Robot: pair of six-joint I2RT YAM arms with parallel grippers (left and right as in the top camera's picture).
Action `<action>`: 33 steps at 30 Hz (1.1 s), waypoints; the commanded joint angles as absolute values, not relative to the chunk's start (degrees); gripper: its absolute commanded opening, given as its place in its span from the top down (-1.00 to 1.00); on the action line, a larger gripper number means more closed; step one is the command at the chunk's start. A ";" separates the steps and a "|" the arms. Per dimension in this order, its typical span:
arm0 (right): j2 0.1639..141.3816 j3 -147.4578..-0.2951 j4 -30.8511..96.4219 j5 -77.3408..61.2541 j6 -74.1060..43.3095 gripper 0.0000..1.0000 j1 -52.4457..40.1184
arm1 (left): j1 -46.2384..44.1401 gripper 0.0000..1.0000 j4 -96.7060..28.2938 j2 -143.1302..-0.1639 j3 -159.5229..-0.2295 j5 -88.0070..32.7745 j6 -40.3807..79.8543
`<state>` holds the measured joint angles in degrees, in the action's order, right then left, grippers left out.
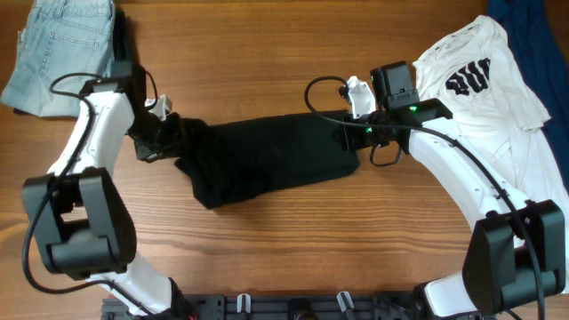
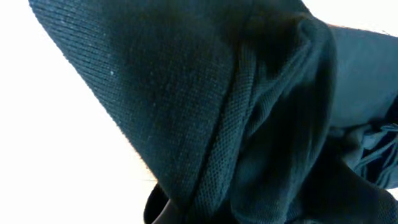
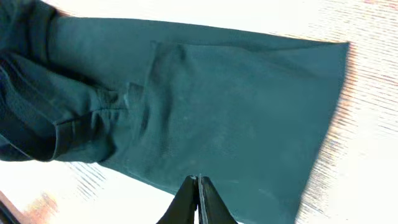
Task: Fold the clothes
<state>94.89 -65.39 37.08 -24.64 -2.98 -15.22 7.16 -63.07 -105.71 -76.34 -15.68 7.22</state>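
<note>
The black shirt [image 1: 267,160] lies bunched in a long strip across the middle of the wooden table. My left gripper [image 1: 167,135] is at its left end, and the fabric is lifted and draped over it. In the left wrist view the black shirt [image 2: 249,118] fills the frame and only a sliver of a finger [image 2: 165,211] shows. My right gripper [image 1: 354,135] is at the shirt's right end. In the right wrist view its fingers [image 3: 198,182] are pressed together in the air above the near edge of the flat shirt [image 3: 217,99].
Light-blue jeans [image 1: 58,49] lie folded at the far left corner. A white tee with black print [image 1: 484,84] is spread at the far right, with a navy garment [image 1: 538,27] behind it. Bare wood [image 1: 293,249] lies in front of the shirt.
</note>
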 commanded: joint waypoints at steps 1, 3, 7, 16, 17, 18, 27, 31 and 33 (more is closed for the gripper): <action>94.80 -62.96 36.10 -25.36 -3.18 0.92 -15.57 | 9.63 0.92 -65.43 -102.28 -76.20 -13.87 6.20; 97.62 -61.63 33.36 -25.65 -3.18 0.91 -15.57 | 10.26 0.92 -66.57 -100.90 -76.20 -13.82 4.03; 104.68 -61.47 27.59 -30.06 -3.20 0.93 -15.68 | 9.10 0.92 -66.74 -100.05 -76.42 -13.82 3.18; 115.90 -61.47 22.63 -29.85 -7.44 0.91 -15.88 | 1.61 0.92 -66.67 -95.70 -78.52 -13.96 1.96; 116.40 -61.47 22.33 -29.89 -7.55 0.91 -15.88 | -0.62 0.92 -66.06 -94.56 -78.78 -15.09 1.98; 116.40 -61.47 22.06 -29.91 -7.68 0.91 -15.88 | -2.76 0.92 -65.14 -93.93 -78.78 -16.53 2.33; 116.40 -61.47 21.87 -30.06 -8.49 0.91 -15.88 | -26.52 0.92 -48.53 -94.00 -78.76 -18.59 11.38; 116.40 -61.47 21.63 -30.06 -9.19 0.92 -15.88 | -33.39 0.92 -42.74 -97.06 -78.76 -16.51 15.66; 116.31 -61.67 20.88 -31.09 -10.55 0.91 -15.22 | -34.98 0.92 -42.41 -98.91 -78.76 -14.48 17.69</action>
<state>112.44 -62.50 21.41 -32.77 -8.84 -14.94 -32.84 -43.07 -95.81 -77.87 -17.02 13.10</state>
